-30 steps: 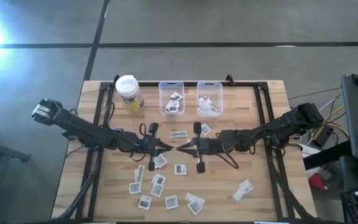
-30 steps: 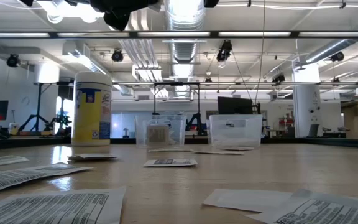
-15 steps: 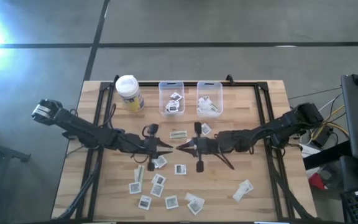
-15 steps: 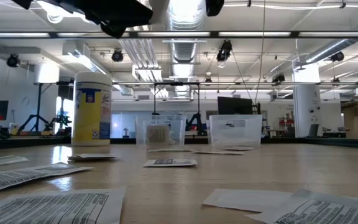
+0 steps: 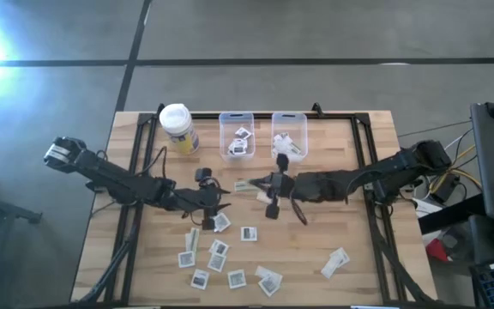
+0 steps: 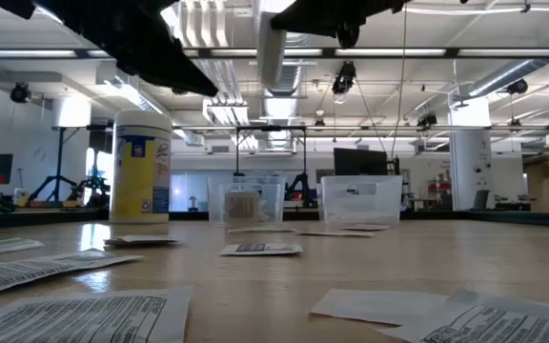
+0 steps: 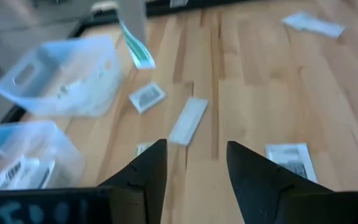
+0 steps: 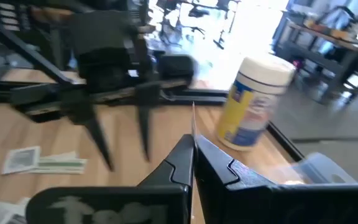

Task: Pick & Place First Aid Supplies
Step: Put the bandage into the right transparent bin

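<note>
The right gripper (image 5: 258, 184) hovers just in front of the two clear bins (image 5: 237, 137), fingers pressed together on a narrow strip packet (image 7: 135, 46) held edge-up, likely so it can drop into the bin (image 5: 288, 136) that holds strips. The left gripper (image 5: 224, 204) sits a little farther from the bins, its fingers (image 7: 146, 174) spread and empty. Most first aid packets (image 5: 219, 254) lie scattered on the table (image 5: 367, 257), well apart from the bins.
</note>
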You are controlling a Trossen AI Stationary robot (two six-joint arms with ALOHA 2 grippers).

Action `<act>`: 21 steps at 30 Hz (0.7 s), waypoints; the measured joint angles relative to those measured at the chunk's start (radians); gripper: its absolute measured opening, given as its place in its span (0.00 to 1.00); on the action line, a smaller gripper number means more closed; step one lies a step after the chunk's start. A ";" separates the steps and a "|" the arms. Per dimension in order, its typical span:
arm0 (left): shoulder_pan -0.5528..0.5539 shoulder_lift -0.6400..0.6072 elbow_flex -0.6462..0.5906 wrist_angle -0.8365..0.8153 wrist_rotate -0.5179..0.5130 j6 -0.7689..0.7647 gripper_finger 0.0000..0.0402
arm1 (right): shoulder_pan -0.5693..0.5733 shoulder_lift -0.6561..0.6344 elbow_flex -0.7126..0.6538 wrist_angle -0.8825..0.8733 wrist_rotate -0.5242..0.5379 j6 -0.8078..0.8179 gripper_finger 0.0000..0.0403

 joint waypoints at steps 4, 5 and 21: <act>0.000 0.000 0.000 -0.064 0.000 -0.044 0.40 | -0.053 -0.044 0.000 -0.065 0.000 0.020 0.02; 0.000 0.000 0.000 -0.075 0.000 -0.056 0.40 | -0.068 -0.055 0.000 -0.087 0.001 0.023 0.02; 0.000 0.000 0.000 -0.153 0.000 -0.090 0.40 | -0.372 -0.236 0.000 -0.276 -0.002 0.107 0.02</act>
